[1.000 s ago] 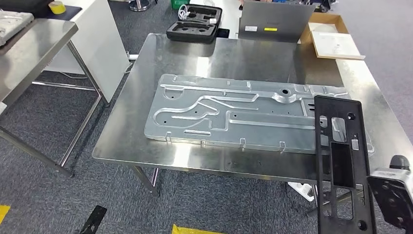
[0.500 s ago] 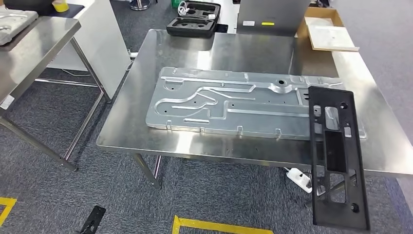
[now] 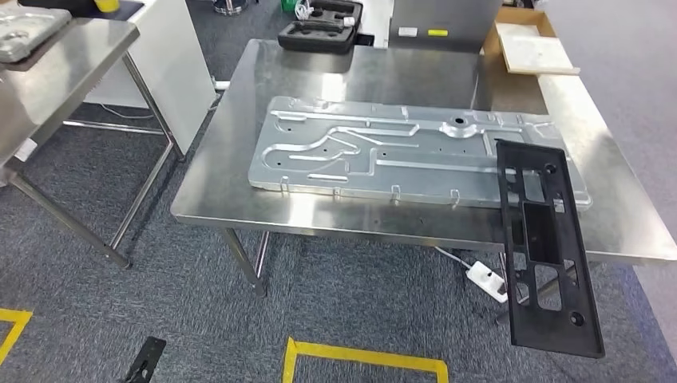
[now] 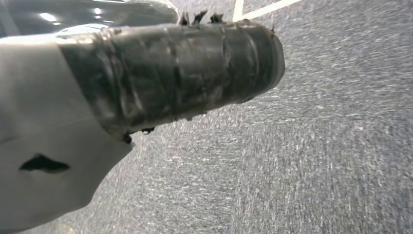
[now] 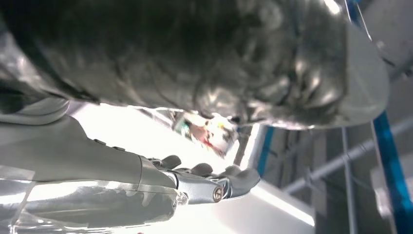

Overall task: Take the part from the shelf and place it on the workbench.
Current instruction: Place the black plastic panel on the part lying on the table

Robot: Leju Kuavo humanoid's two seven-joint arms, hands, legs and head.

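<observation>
Black part (image 3: 544, 247): long flat plastic frame with cut-outs, no longer held, at the right of the head view, its top end overlapping the near right edge of the tabletop (image 3: 383, 227), lower end over the carpet. Since a second ago the whole view has shifted and the tabletop sits higher and farther in frame, so the camera has moved; judged as backing away, the part already let go. Right robot hand (image 5: 204, 183): fingers curled against a bright surface in the wrist view, not the part. Left robot hand (image 4: 170, 73): hangs over the carpet, state unreadable. On the tabletop: large pressed metal panel (image 3: 415, 155). Beyond it, open black foam-lined case (image 3: 319, 28), contents unclear; cardboard box (image 3: 531, 44) holding a pale flat sheet.
</observation>
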